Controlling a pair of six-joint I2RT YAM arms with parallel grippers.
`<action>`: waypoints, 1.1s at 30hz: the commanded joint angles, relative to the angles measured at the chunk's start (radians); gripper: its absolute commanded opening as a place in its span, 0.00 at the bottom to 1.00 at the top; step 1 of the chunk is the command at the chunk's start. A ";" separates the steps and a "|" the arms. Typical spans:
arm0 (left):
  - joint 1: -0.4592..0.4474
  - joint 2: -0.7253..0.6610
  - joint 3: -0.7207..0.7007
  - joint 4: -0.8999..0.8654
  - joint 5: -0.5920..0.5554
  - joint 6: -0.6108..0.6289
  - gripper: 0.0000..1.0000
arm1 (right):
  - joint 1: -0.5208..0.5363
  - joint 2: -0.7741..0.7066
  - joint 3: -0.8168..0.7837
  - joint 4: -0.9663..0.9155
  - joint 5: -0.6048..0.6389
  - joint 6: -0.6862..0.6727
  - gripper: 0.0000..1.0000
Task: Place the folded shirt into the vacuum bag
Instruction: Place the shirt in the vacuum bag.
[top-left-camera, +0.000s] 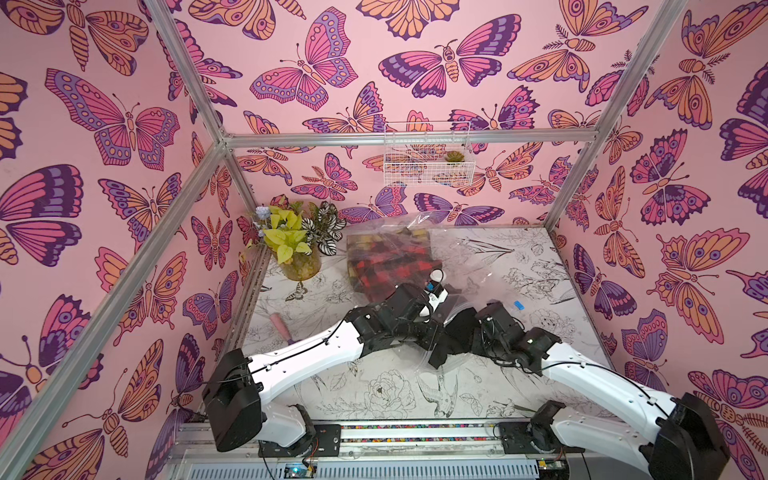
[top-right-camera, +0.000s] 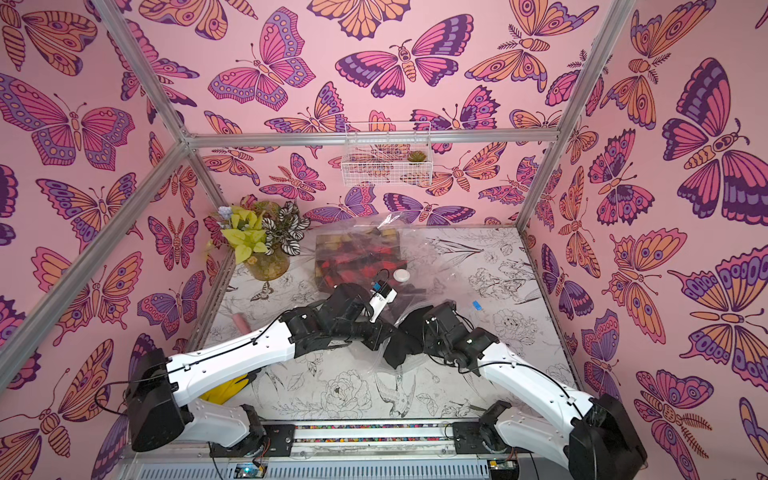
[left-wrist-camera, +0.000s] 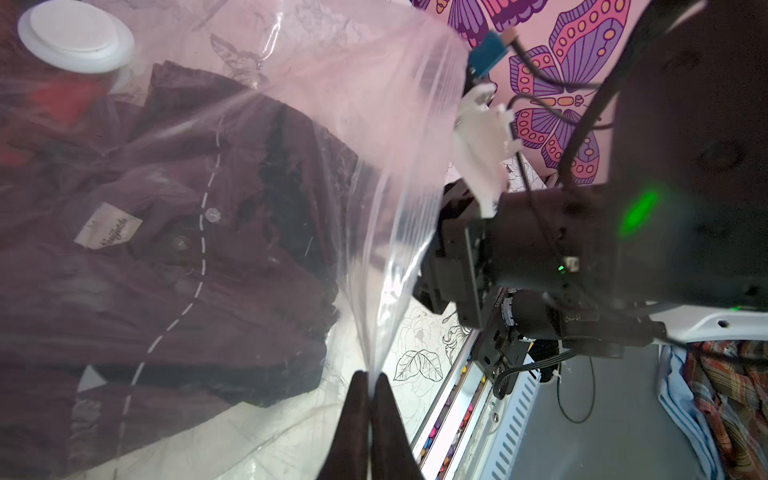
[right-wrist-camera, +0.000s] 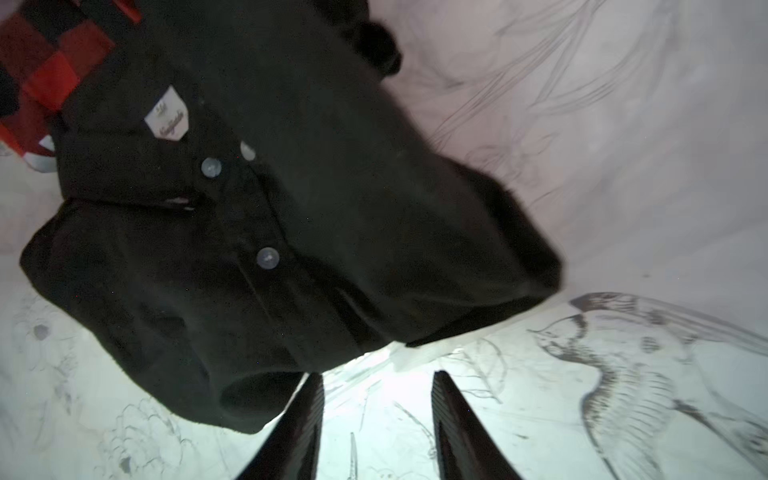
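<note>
Left claw (left-wrist-camera: 368, 419) tight on vacuum bag (left-wrist-camera: 390, 124); right claw (right-wrist-camera: 376, 415) agape; shirt label (right-wrist-camera: 167, 113) illegible.

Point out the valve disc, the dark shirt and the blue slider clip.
valve disc (left-wrist-camera: 75, 35): left wrist view, centre of cap.
dark shirt (right-wrist-camera: 299, 224): right wrist view, front, beside the buttons.
blue slider clip (top-left-camera: 518, 305): in a top view, its middle.

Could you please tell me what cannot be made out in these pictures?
- Shirt label wording: blurred in the right wrist view.
- Yellow item: mostly under the left arm in a top view.
- Dark shirt: largely hidden by the arms in both top views.
- Right claw base: cut off by the right wrist view's edge.
</note>
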 joint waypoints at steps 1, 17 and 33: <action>-0.011 0.018 0.019 0.017 0.017 -0.012 0.00 | 0.014 0.031 -0.052 0.250 -0.062 0.164 0.33; -0.029 0.036 -0.008 0.022 0.066 0.013 0.00 | -0.087 0.506 -0.008 0.658 0.029 0.377 0.33; -0.027 0.079 -0.044 0.024 0.038 0.006 0.00 | -0.088 0.110 -0.024 0.275 -0.157 0.108 0.55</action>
